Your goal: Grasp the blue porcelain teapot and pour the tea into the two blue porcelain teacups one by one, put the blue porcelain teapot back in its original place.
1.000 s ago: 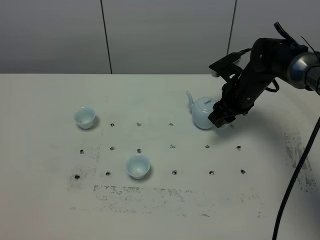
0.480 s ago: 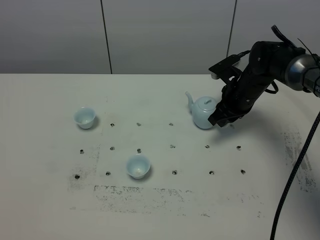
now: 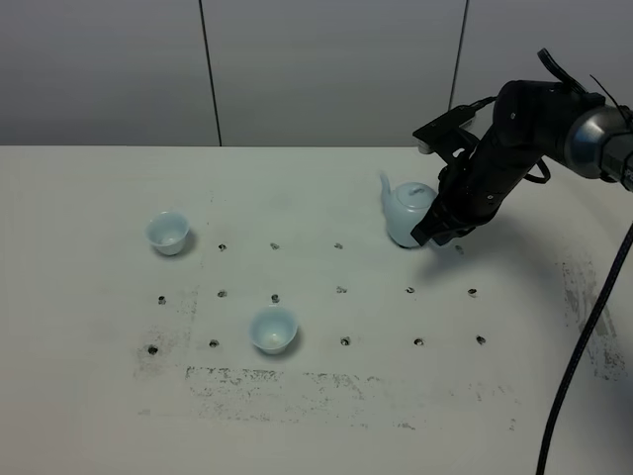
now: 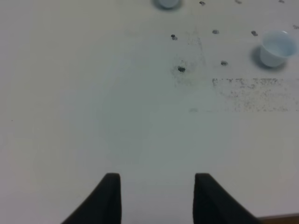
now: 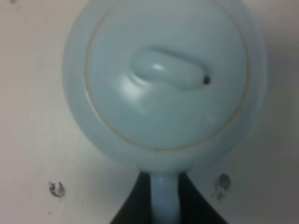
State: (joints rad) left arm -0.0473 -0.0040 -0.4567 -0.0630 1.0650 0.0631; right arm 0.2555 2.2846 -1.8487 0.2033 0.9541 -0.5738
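Note:
The pale blue teapot (image 3: 404,211) is at the right of the table, its spout pointing left and blurred. My right gripper (image 3: 432,234) is shut on its loop handle. The right wrist view looks down on the lid and knob (image 5: 164,74), with the handle (image 5: 164,198) pinched between the dark fingers (image 5: 189,203). One small blue teacup (image 3: 168,232) stands at the far left, the other (image 3: 273,330) nearer the front middle. Both also show in the left wrist view, one (image 4: 276,48) whole and one (image 4: 167,3) cut by the frame edge. My left gripper (image 4: 158,196) is open over bare table, away from them.
The white table (image 3: 316,416) has rows of small dark holes (image 3: 340,290) and scuffed dark marks along the front (image 3: 297,381) and right side (image 3: 584,297). A black cable (image 3: 584,346) hangs down at the right. The left arm is out of the exterior view.
The teapot has shifted slightly up and to the right with my right gripper, and its spout is now blurred. The cups have not moved.

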